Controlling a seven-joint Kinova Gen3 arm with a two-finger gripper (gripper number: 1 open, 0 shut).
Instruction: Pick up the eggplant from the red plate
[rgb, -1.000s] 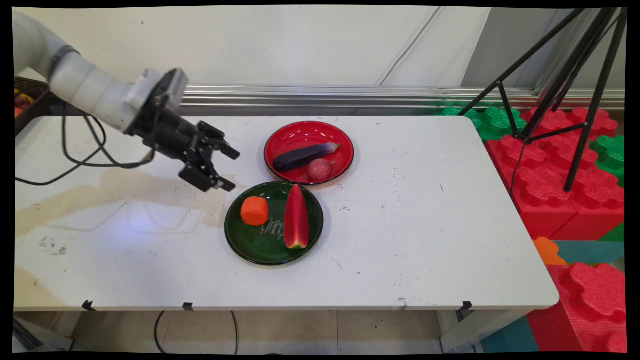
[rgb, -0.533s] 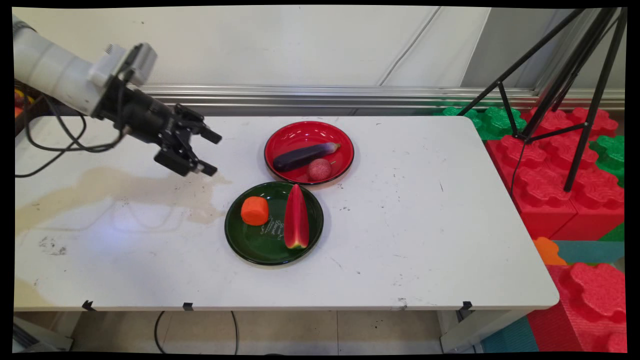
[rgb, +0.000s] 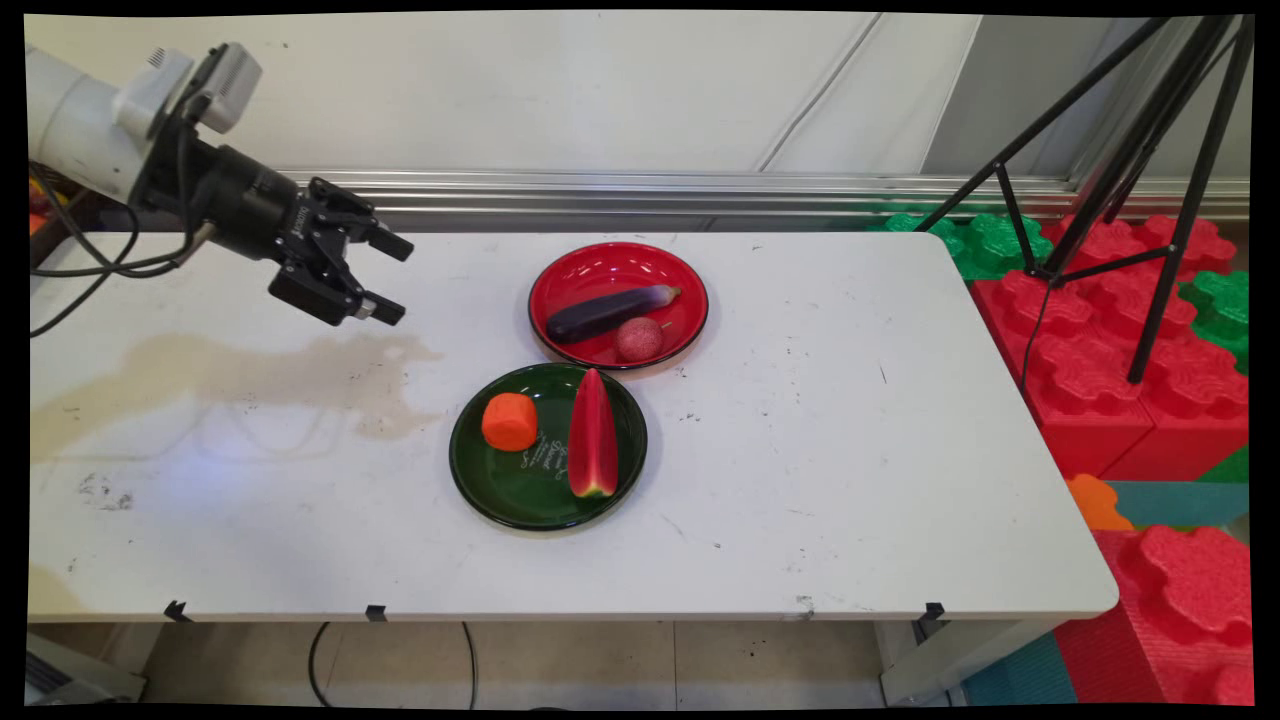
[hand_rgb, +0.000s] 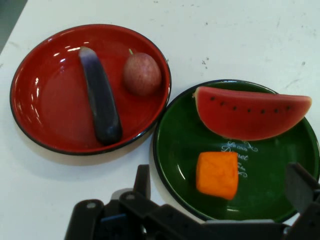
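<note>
My gripper (rgb: 393, 278) hangs open and empty above the table's left part, well to the upper left of both plates; in the hand view both plates lie ahead of it (hand_rgb: 220, 187). The dark green plate (rgb: 500, 490) (hand_rgb: 172, 150) holds an orange block (rgb: 509, 421) (hand_rgb: 217, 174) and a watermelon slice (rgb: 593, 436) (hand_rgb: 250, 113). Touching its far rim, the red plate (rgb: 600, 265) (hand_rgb: 55, 120) carries a dark purple eggplant (rgb: 606, 312) (hand_rgb: 100, 102) and a small reddish round fruit (rgb: 638, 339) (hand_rgb: 142, 74).
The arm's brownish shadow (rgb: 250, 375) spreads over the white table (rgb: 850, 450) left of the plates. A black tripod (rgb: 1130, 190) and large red and green foam blocks (rgb: 1100, 360) stand off the right end. Black cables (rgb: 90, 270) hang from the arm.
The gripper has risen and pulled back to the upper left, away from the green plate, still open. Nothing on the plates has moved.
</note>
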